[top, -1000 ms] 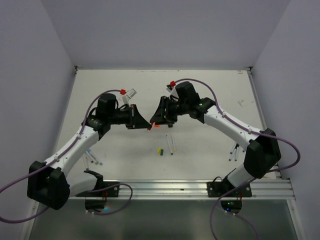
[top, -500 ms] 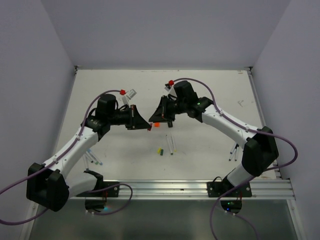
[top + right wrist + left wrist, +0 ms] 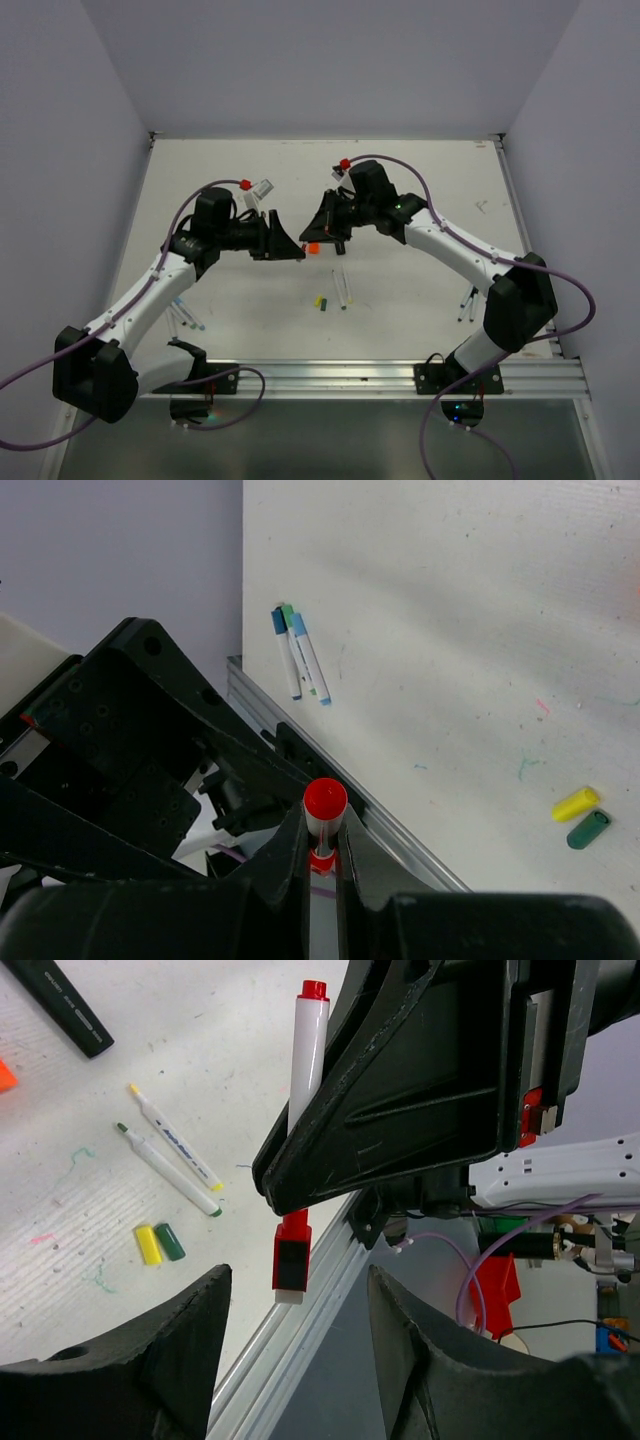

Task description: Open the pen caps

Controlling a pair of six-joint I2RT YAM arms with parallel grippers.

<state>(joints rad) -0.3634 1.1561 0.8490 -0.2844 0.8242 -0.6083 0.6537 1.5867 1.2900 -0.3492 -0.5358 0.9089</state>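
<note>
The left gripper (image 3: pixel 300 1305) spread its jaws and let go of the red-tipped pen (image 3: pixel 308 1055), while the right gripper (image 3: pixel 322 832) closed around its barrel and took hold of it.

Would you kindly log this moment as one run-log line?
left gripper: open | right gripper: shut on red pen | yellow cap, green cap: loose on table

White with red at both ends is shown on the pen (image 3: pixel 306 1060) in the black right end effector (image 3: pixel 322 852); the left end effector (image 3: pixel 298 1290) is black too. The off-white tabletop (image 3: pixel 230 1060) is faintly streaked with green and pink ink. In the left wrist view, a yellow cap (image 3: pixel 148 1245) and a dark green cap (image 3: pixel 169 1241) are seen between eight and nine o'clock, and a black marker (image 3: pixel 62 1005) and an orange cap (image 3: pixel 5 1076) at ten o'clock.
</note>
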